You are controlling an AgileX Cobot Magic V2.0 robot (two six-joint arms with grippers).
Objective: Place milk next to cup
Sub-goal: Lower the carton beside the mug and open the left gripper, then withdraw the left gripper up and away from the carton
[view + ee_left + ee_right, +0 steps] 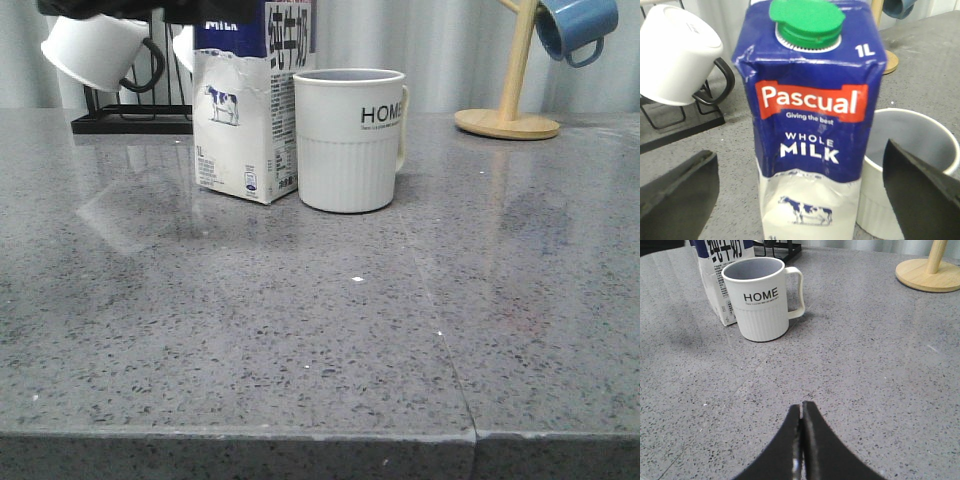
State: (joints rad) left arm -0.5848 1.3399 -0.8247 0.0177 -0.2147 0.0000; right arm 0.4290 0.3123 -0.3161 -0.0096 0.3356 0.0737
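We note the tall white, blue-topped milk carton (248,105) upright on the grey speckled surface (300,340), just beside the white ribbed "HOME" mug (348,140), at its nine o'clock. Left tool (800,195) spread wide, flanking carton; right tool (801,412) closed, empty.

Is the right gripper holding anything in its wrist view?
No. The right gripper has its fingers pressed together over bare table, short of the cup.

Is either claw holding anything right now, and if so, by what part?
Nothing is held. The left claw is open, its fingers either side of the milk without touching it. The right claw is shut on nothing.
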